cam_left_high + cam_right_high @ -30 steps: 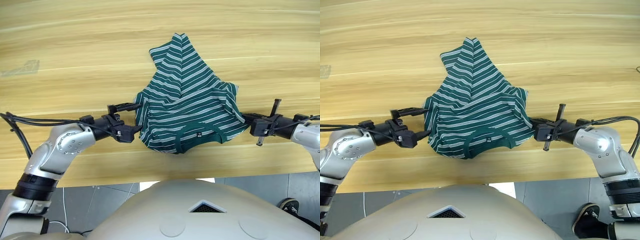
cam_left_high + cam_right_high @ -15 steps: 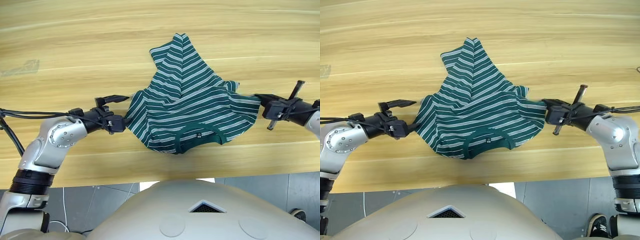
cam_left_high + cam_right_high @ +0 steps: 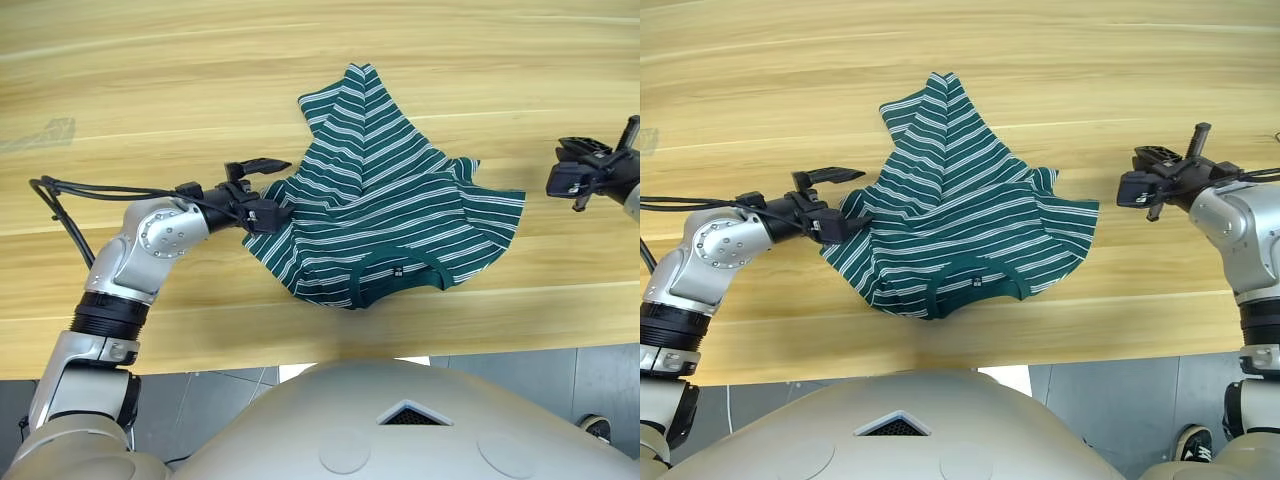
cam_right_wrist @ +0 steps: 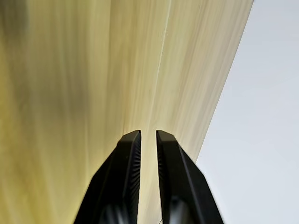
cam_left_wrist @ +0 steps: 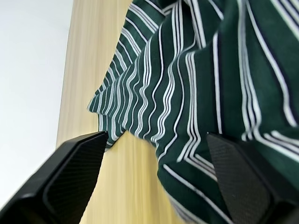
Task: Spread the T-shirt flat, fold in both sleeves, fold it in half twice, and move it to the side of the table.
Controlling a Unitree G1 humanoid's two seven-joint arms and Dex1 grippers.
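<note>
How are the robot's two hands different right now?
The left hand is open wide; the right hand is nearly shut. The left hand sits at the edge of the T-shirt, cloth between its fingers; the right hand is empty, apart from it. Both hang over the table.

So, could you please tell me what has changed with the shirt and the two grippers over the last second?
Both grippers drew the T-shirt outward by its sides, widening it. The right gripper then let go and withdrew to the right, fingers nearly together and empty. The left gripper came back in against the shirt's left edge and is now open. The collar and far end stayed put on the table.
</note>
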